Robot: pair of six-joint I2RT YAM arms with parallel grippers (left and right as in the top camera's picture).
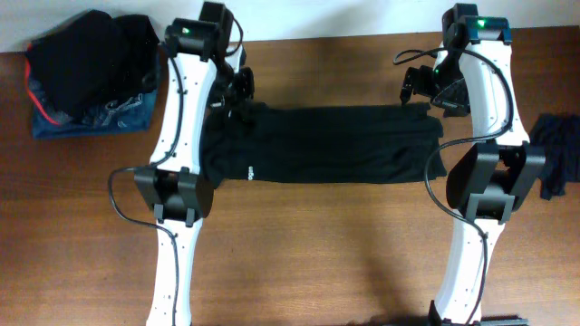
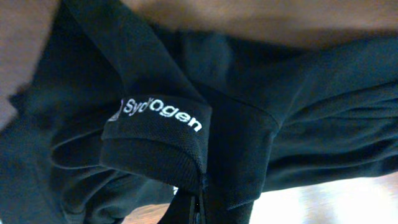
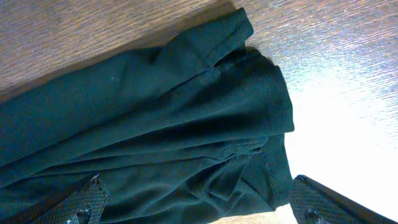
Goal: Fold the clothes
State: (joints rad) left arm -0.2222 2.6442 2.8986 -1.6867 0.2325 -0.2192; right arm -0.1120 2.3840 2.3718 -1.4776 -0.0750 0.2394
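Left claw (image 2: 198,210) pinches the black T-shirt (image 1: 326,145); right claw (image 3: 199,200) gapes.

white lettering (image 2: 163,114) reading "sydogen" sits on a fold of the black t-shirt (image 2: 311,93).

Brown wooden table (image 1: 308,254) with bright glare, pale wall (image 1: 344,14) beyond

One brown table (image 1: 317,244) stands here. Two white robot arms reach over it: the left arm (image 1: 174,136) and the right arm (image 1: 494,109). That makes two grippers, the left gripper (image 1: 243,101) and the right gripper (image 1: 421,91). One black T-shirt (image 1: 335,145) has one white logo (image 1: 246,169). One heap of clothes (image 1: 86,72) sits far left. One dark cloth (image 1: 557,154) sits right.
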